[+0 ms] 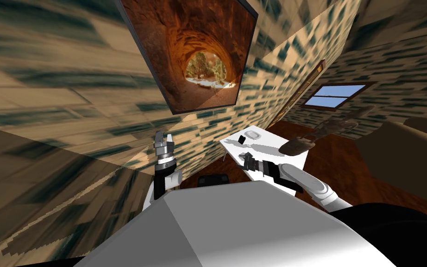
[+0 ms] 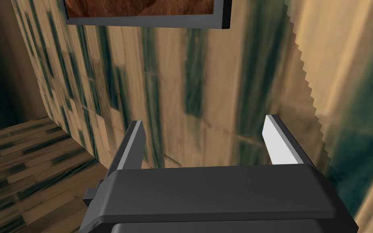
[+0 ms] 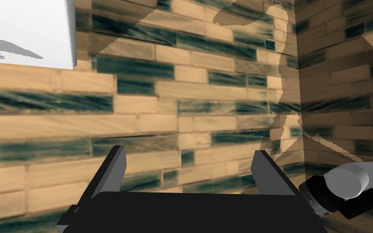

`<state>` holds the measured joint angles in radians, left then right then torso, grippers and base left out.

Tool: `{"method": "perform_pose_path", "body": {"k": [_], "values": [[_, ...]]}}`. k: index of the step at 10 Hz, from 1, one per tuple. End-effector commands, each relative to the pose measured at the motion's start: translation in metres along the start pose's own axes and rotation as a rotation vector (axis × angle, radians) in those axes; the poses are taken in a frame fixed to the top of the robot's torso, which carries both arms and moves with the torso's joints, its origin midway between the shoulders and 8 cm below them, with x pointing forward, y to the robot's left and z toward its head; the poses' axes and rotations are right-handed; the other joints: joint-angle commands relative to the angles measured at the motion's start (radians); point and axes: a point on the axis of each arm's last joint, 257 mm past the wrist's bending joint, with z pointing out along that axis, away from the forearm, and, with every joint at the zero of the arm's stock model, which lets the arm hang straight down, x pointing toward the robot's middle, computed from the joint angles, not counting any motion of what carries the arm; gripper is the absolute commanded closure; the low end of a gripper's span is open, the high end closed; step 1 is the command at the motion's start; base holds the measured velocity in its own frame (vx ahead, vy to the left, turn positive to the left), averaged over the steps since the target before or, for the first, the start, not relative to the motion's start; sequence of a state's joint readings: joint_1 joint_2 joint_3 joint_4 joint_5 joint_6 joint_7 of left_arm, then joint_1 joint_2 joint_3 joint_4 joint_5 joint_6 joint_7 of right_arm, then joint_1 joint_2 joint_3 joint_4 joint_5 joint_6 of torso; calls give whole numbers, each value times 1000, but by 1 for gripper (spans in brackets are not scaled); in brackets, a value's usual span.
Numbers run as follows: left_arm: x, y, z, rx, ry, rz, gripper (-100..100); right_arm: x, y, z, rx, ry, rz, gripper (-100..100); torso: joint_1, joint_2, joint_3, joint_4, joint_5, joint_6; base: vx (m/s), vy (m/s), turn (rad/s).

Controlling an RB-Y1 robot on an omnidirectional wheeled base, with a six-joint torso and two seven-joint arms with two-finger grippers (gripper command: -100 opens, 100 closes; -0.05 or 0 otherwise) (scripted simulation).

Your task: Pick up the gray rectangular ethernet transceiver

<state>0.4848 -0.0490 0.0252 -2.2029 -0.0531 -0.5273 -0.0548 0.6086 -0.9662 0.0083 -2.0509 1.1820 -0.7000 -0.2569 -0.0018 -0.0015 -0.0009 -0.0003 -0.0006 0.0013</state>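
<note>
A white table (image 1: 273, 141) stands against the brick wall ahead of me, to my right. Near its far end lie a light grey rounded rectangular piece (image 1: 253, 135) and a small dark block (image 1: 242, 138); which one is the transceiver I cannot tell. My right gripper (image 1: 245, 159) hovers over the table's near end, a short way from both, fingers open and empty (image 3: 189, 162). In the right wrist view it faces the brick wall, with a corner of the table (image 3: 28, 32) showing. My left gripper (image 1: 163, 138) is raised beside the wall, open and empty (image 2: 204, 133).
A brown chair (image 1: 300, 144) stands at the table's far side, a brown sofa (image 1: 407, 157) to the right. A dark part of my own base shows by the table's near end. A large framed picture (image 1: 194, 51) hangs above my left arm.
</note>
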Motion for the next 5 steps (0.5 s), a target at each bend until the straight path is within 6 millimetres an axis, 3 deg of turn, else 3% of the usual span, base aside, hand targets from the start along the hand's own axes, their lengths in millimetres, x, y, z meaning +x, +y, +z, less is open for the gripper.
{"method": "perform_pose_path", "body": {"k": [1,2,5], "values": [[0,0,0,0,0,0,0,25,-4,-5,-14,86,-62,-100,0,0,0,0,0,0,8,-29,250],[0,0,0,0,0,0,0,28,-5,-5,-11,100,-79,-100,0,0,0,0,0,-1,7,-31,130],[0,0,0,0,0,0,0,67,-15,-21,-39,248,-191,-100,0,0,0,0,0,0,4,-31,203]]}}
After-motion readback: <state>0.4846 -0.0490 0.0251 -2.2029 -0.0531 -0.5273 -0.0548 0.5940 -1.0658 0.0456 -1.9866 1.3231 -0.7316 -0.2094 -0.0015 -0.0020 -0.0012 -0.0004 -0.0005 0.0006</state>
